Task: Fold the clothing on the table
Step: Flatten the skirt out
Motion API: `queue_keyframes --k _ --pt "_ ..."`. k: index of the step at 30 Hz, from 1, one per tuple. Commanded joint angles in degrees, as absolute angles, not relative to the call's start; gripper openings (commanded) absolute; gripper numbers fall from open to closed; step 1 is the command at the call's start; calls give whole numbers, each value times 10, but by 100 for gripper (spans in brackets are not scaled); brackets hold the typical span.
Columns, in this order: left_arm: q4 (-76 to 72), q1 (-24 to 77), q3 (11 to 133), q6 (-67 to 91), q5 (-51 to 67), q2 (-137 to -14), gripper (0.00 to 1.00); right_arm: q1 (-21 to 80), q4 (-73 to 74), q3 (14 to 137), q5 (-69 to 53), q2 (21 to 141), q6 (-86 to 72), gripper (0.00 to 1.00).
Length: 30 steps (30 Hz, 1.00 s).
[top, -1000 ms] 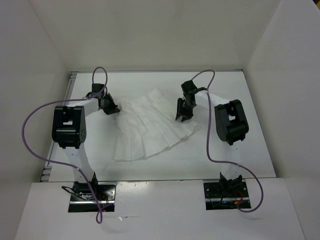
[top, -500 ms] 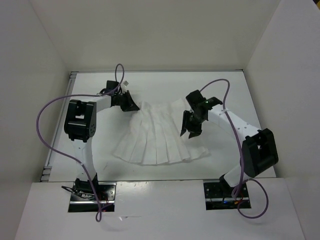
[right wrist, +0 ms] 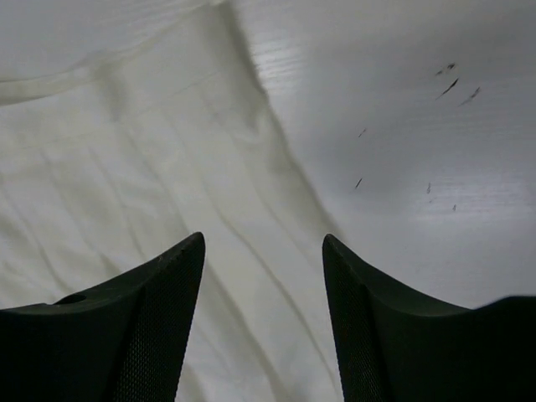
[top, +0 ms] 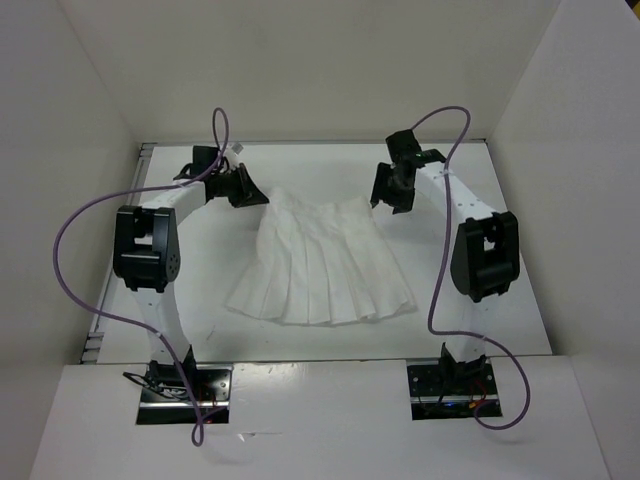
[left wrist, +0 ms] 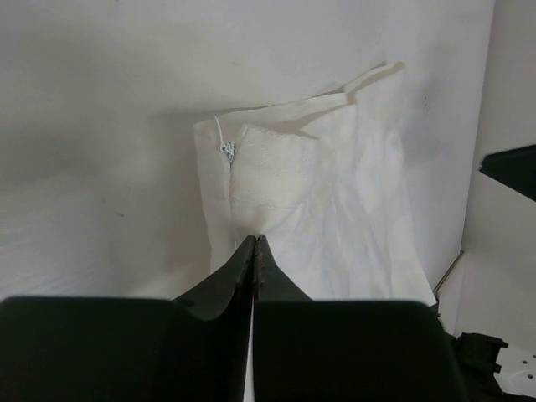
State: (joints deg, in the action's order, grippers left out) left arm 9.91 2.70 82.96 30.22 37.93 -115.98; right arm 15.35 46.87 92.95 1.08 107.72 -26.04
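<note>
the left gripper (top: 250, 190) is keeping its two black fingers (left wrist: 222, 289) pressed fully together, pinching one end of the waistband of the thin white pleated fabric skirt (top: 322, 262). from those fingertips the waistband is running straight across toward the right gripper (top: 391, 193), and the pleats are fanning out away from both sets of fingers to the wide hem.

the right gripper is standing with its jaws wide apart and is holding nothing. in its wrist view the skirt's side edge is passing under the gap between the fingers, cloth lying below the left finger and the bare flat white tabletop below the right one.

a second ago the skirt was lying askew, with the right fingers down on its side. since then both arms have been swinging it round, so it is now lying square and spread flat, and the right gripper has been opening further and drawing back to just beside the waistband's free end.

this is looking like the end of the straightening step. no fold is showing yet, so the folding proper is probably still to come, and the right gripper will likely be needing a fresh hold on an edge.
</note>
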Motion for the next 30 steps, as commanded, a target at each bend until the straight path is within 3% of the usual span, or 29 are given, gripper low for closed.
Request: queue_keyframes --k 1,7,23,30 --pt "87 18 839 294 408 -1117 0 133 408 969 19 1100 -204 64" --pt "87 -5 822 294 408 -1110 0 114 365 984 -6 1161 -173 62" --pt "86 -16 804 294 413 -1123 0 101 320 1090 -214 1319 -163 49" --pt "91 -16 804 289 413 -1123 0 112 315 1119 -236 1361 -168 41"
